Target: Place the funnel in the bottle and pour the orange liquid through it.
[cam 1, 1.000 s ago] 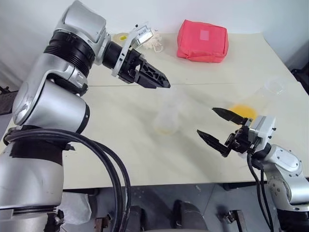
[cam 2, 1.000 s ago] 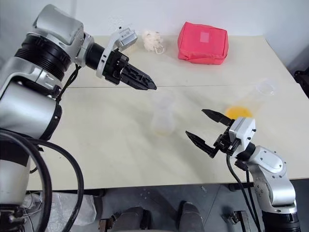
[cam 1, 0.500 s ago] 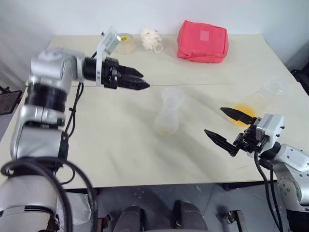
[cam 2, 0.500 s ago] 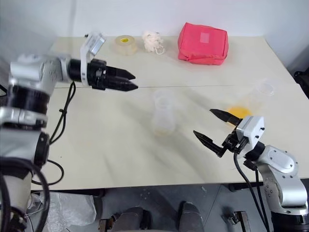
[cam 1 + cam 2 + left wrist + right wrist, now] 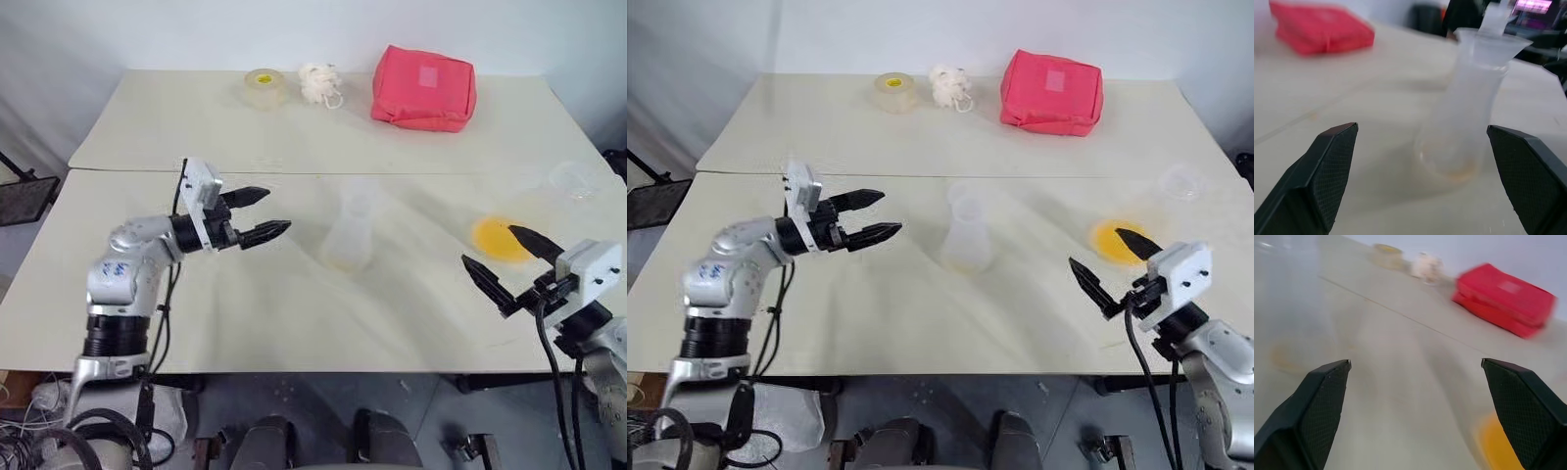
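The bottle [image 5: 345,245] stands upright mid-table, clear, with a faint orange tint at its base. A wide clear rim [image 5: 1493,44] tops its neck and looks like the funnel seated there. The orange liquid [image 5: 498,237] shows bright in another clear flask at the right, whose round mouth [image 5: 573,179] lies farther back. My left gripper [image 5: 277,210] hovers open, low over the table, left of the bottle and pointing at it, with nothing between its fingers. At the table's right front my right gripper [image 5: 488,245] is open and empty, just in front of the orange liquid.
A red pouch [image 5: 423,86], a white bundle of string [image 5: 318,83] and a roll of tape [image 5: 263,86] sit along the far edge. A seam [image 5: 147,172] crosses the table behind the bottle. A dark object [image 5: 20,196] stands off the left side.
My left arm swung down and to the left, from high near the camera to low over the table. My right gripper drifted right. Both stayed open. The flasks kept their places.
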{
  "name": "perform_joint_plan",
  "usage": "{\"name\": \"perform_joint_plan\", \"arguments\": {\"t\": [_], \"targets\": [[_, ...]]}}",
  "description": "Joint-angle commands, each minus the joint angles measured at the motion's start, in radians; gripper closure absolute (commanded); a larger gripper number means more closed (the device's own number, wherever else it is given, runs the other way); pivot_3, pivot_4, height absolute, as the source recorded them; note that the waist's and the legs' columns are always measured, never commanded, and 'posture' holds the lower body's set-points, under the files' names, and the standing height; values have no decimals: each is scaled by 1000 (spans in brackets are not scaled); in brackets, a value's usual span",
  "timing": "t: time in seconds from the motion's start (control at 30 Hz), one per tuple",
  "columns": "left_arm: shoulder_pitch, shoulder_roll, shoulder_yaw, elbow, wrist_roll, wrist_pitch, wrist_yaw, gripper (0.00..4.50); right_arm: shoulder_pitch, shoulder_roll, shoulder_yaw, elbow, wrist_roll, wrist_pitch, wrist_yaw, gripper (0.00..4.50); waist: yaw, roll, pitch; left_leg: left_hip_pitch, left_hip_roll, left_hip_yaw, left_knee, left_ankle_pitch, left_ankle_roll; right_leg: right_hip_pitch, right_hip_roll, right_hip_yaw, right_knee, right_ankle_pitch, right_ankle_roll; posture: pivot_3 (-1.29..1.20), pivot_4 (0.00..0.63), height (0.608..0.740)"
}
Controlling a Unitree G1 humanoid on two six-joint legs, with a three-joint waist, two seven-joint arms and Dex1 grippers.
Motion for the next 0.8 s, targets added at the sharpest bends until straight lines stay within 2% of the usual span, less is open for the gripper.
{"name": "perform_joint_plan", "arguments": {"t": [0.03,0.23,0.4,0.8], "targets": [[27,-8,1,22,25,-203,-53,17,98,77,-79,-153,-21,29,-132,0,-2,1,-1,1,0,1,0,0,0,0,0,0,0,0,0,0,150,740],[23,-21,-45,123,61,-359,-105,17,187,181,-101,-249,-93,51,-280,0,-6,2,-3,4,-1,8,-1,0,0,0,2,3,-1,0,0,0,150,740],[28,-43,-33,144,28,-419,-133,17,19,117,-125,-65,-132,52,-321,0,-9,2,-4,4,-1,10,-1,0,0,0,2,5,-2,0,0,0,150,740],[125,-14,-6,-11,8,-369,-65,17,-306,29,-67,311,-124,-57,-208,0,-11,3,-4,5,0,9,-4,0,0,-1,2,4,-2,0,0,0,150,740]]}}
